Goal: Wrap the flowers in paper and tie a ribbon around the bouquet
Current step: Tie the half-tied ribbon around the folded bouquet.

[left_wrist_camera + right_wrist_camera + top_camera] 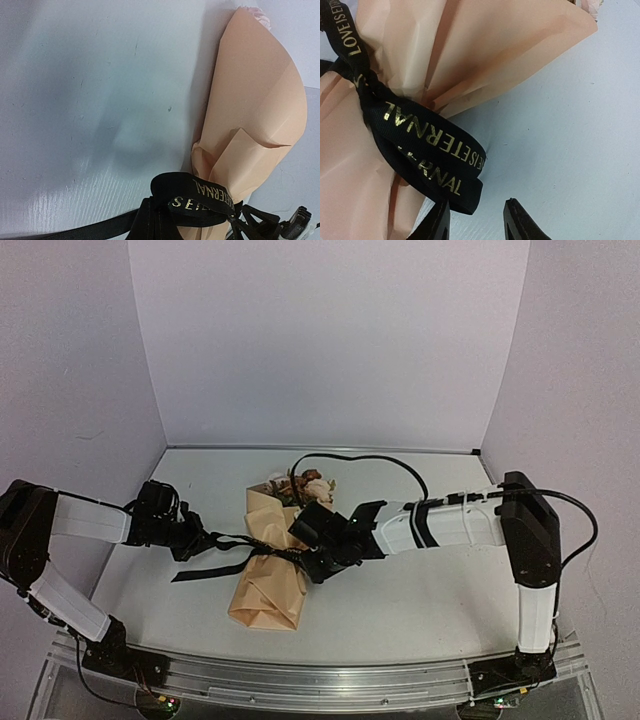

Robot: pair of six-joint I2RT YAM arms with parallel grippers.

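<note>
looking from your near edge: bouquet (268,585) lies on the table (430,610), folded end nearest. ribbon (430,132) cinches its middle. left gripper (200,540) is clamped on a ribbon strand. right gripper (479,206) has its jaws half apart and empty beside the loop, just right of the knot in your top view. flowers (310,485) sit farther back, black cable (370,458) behind.

The black ribbon (420,130) reads "LOVE IS ETERNAL" in gold.

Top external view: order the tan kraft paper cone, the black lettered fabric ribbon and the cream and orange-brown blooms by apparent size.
1. tan kraft paper cone: largest.
2. black lettered fabric ribbon and cream and orange-brown blooms: too alike to rank.
</note>
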